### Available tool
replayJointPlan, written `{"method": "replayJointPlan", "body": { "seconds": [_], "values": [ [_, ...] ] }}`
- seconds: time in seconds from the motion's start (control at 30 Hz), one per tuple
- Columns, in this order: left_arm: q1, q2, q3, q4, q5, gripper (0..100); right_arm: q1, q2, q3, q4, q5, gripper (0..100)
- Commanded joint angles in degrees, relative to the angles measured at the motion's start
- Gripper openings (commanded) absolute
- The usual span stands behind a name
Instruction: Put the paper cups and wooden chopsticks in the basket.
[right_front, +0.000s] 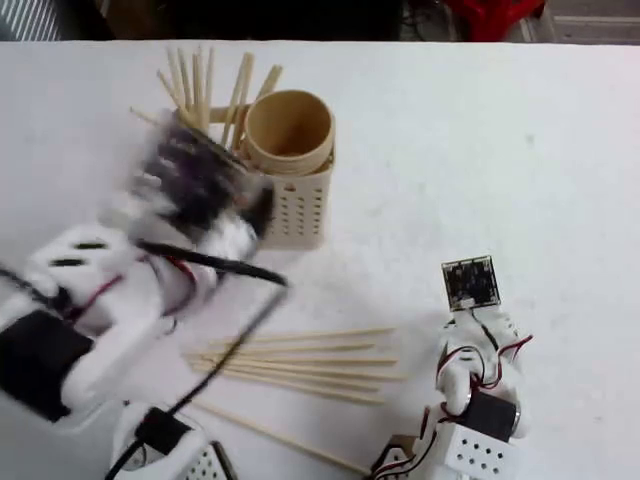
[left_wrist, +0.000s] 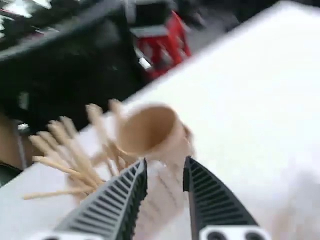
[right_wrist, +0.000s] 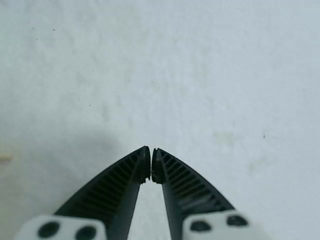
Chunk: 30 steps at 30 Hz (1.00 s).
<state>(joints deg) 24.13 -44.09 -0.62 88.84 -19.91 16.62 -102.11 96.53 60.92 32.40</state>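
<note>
- Basket (right_front: 300, 212): cream, perforated walls, stands upright on the table (right_front: 520, 150), toward the far edge, left of mid.
- Paper cups (right_front: 289, 130): nested stack, upright in the basket's right part, mouths up, top rim above the basket rim.
- Standing chopsticks (right_front: 205, 85): bunch in the basket's left part, fanned out, upper ends leaning toward the far edge.
- Loose chopsticks (right_front: 300, 360): bundle lying flat toward the near edge, left of mid, approx. parallel to that edge, well apart from the basket.
- Single stick (right_front: 280, 438): lies by itself between the bundle and the near edge, at an angle to the bundle.
- L gripper (left_wrist: 165, 167): fingers parted by a modest gap, nothing held. The wrist view has the basket (left_wrist: 176, 150), a cup (left_wrist: 145, 130) and the standing sticks (left_wrist: 65, 150) just beyond the tips.
- In the high view the L gripper (right_front: 200, 180) is a blur right at the basket's left side. Can't tell if it touches the basket or the sticks.
- L arm (right_front: 90, 300): white, runs back toward the near left corner, with a black cable (right_front: 215, 262) across it.
- R gripper (right_wrist: 151, 164): tips pressed together, nothing between them, over bare table (right_wrist: 200, 60).
- R arm (right_front: 470, 385): by the near edge, right of mid, near the right ends of the loose bundle, well apart from the basket.
</note>
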Motion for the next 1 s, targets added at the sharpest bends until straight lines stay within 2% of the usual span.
{"method": "replayJointPlan", "body": {
  "seconds": [0.0,0.1,0.2,0.3,0.4,0.5,0.67,0.77,0.9,0.97],
  "values": [
    [6.81,-0.66,2.81,9.05,-10.02,13,0.40,-0.48,0.35,0.13,0.18,2.5],
    [10.68,-0.57,8.53,13.54,-14.24,13,0.40,-0.48,0.35,0.13,0.18,2.5],
    [11.74,-0.22,17.41,12.92,-14.68,13,0.40,-0.48,0.35,0.13,0.18,2.5],
    [11.82,-0.48,29.98,7.65,-14.95,13,0.40,-0.48,0.35,0.13,0.18,2.5],
    [11.82,-0.40,41.32,4.48,-20.92,13,0.40,-0.48,0.35,0.13,0.18,2.5],
    [11.38,-0.57,48.70,4.66,-27.25,11,0.40,-0.48,0.35,0.13,0.18,2.5],
    [10.51,-0.22,53.19,3.16,-33.14,6,0.40,-0.48,0.35,0.13,0.18,2.5],
    [8.84,-0.22,53.45,-1.93,-31.82,6,0.40,-0.48,0.35,0.13,0.18,2.5],
    [4.79,-0.13,54.07,-16.35,-23.38,11,0.40,-0.48,0.35,0.13,0.18,2.5],
    [3.74,-0.31,54.86,-24.26,-18.90,10,0.40,-0.48,0.35,0.13,0.18,2.5]
  ]
}}
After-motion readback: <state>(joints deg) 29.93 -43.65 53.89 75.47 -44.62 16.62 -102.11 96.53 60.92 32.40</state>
